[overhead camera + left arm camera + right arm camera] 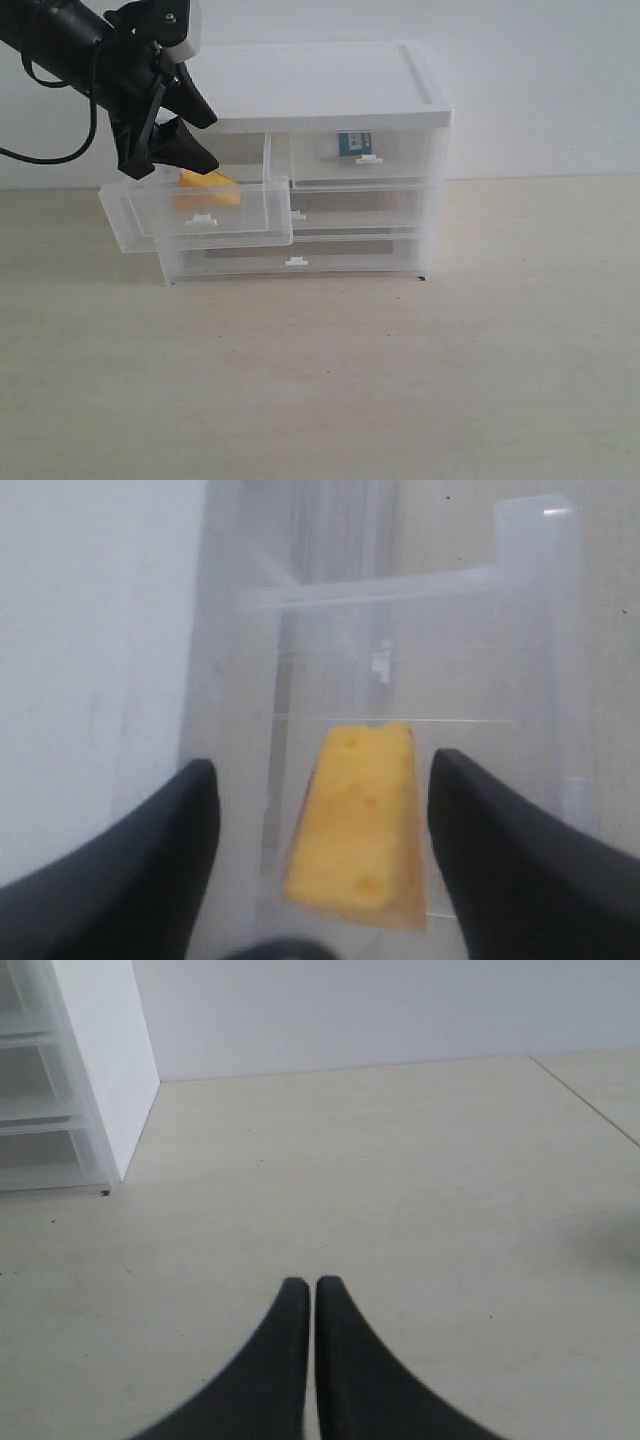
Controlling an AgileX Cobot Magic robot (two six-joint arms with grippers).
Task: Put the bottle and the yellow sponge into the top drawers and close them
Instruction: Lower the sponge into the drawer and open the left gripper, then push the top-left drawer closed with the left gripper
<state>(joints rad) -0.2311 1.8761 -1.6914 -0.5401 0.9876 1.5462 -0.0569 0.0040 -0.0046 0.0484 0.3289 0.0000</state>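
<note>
Left end effector (322, 768) hangs apart above your yellow sponge (355, 825): light, soft foam, I judge; pinch its long sides if regrasping.

Yellow sponge (207, 190) — orange-yellow, faintly pitted. Bottle (354, 143): dark blue-teal label. Top drawers (250, 205) translucent, handle tabs (203, 219) white; cabinet (320, 85) top white. Left gripper (208, 143) and right gripper (310, 1285) black. Surface (400, 380) — pale beige, faint grain.

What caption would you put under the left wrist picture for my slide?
Open left gripper hovers above the yellow sponge lying inside the pulled-out translucent top drawer.
</note>
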